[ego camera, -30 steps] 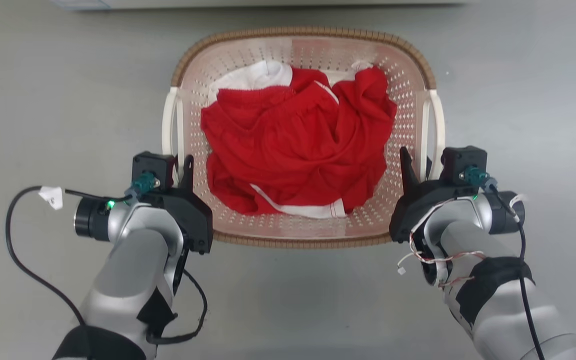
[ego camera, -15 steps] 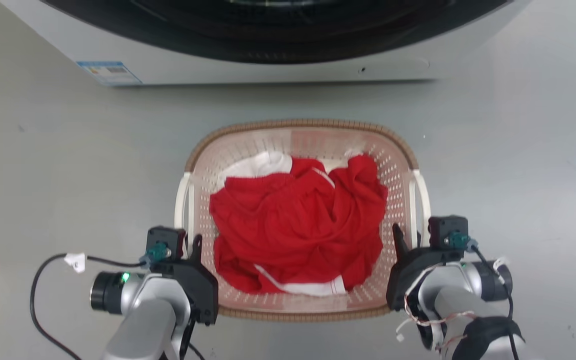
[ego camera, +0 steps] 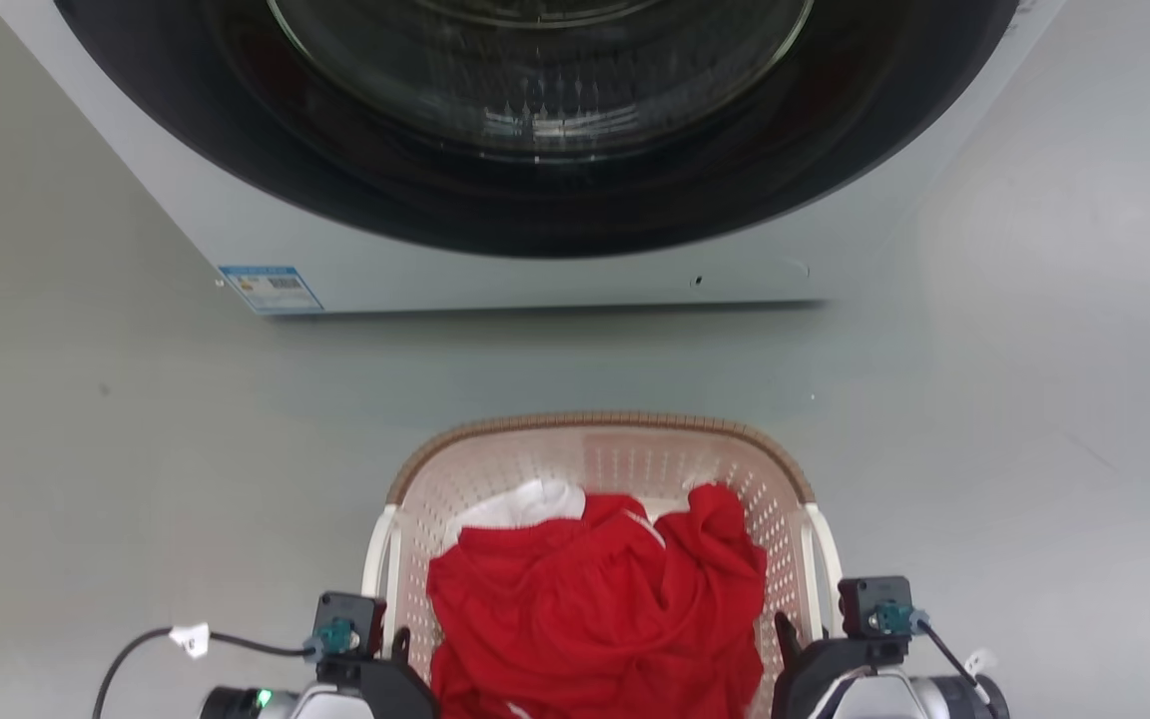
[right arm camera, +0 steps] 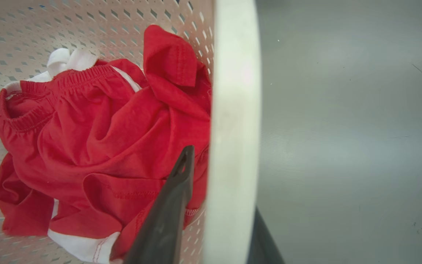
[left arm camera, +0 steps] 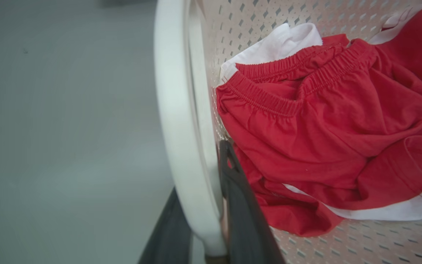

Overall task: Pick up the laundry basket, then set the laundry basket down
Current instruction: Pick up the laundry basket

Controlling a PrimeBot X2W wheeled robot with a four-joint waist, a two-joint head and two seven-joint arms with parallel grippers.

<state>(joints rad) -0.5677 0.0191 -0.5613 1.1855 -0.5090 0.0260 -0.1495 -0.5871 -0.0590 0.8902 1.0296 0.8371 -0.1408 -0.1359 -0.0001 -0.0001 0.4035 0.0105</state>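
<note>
Laundry basket (ego camera: 595, 420) at bottom centre, below the washer (ego camera: 495, 275). Left gripper (left arm camera: 203, 183) is clamped on the smooth left white handle (left arm camera: 174, 110), and right gripper (right arm camera: 225, 190) on the right white handle (right arm camera: 234, 91). Perforated pale walls, brown woven-look rim, and crumpled red cloth (ego camera: 595, 609) inside.

The left gripper (left arm camera: 202, 172) rises from 6 o'clock, its two dark fingers (left arm camera: 244, 220) closed on either side of the white handle (left arm camera: 170, 110) of the laundry basket (left arm camera: 343, 242). The handle runs from 12 to 6 o'clock. Toward 3 o'clock, red clothing (left arm camera: 324, 128) with an elastic waistband lies bunched against the perforated wall, with white cloth (left arm camera: 280, 40) at 1 o'clock. Grey floor (left arm camera: 68, 128) spreads toward 9 o'clock.
</note>
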